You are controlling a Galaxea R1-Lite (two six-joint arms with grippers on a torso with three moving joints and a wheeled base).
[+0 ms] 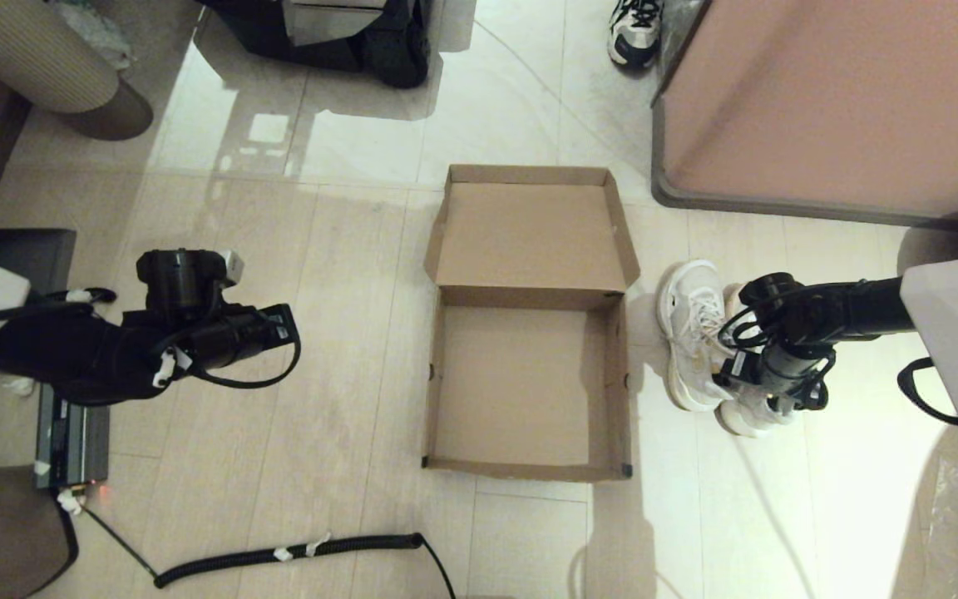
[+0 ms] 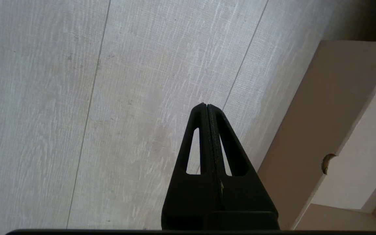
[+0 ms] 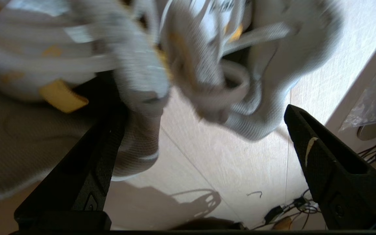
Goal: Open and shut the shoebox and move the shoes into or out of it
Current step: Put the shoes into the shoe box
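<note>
Shoebox (image 1: 529, 333) lies open and empty on the floor; shoes (image 1: 695, 341) beside it, right pincer (image 3: 194, 156) released above them, left pincer (image 2: 206, 111) clenched, black cable (image 1: 288, 551) nearby.

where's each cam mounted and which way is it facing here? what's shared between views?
Head: on the robot's head, looking down at the floor, the open empty shoebox and the shoes; both arms show.
Left wrist: behind the left pincer, shut, facing floor beside the shoebox's side wall.
Right wrist: behind the right pincer, open, facing the shoes from close up.
Shared: head and left wrist see the shoebox; head and right wrist see the shoes.
</note>
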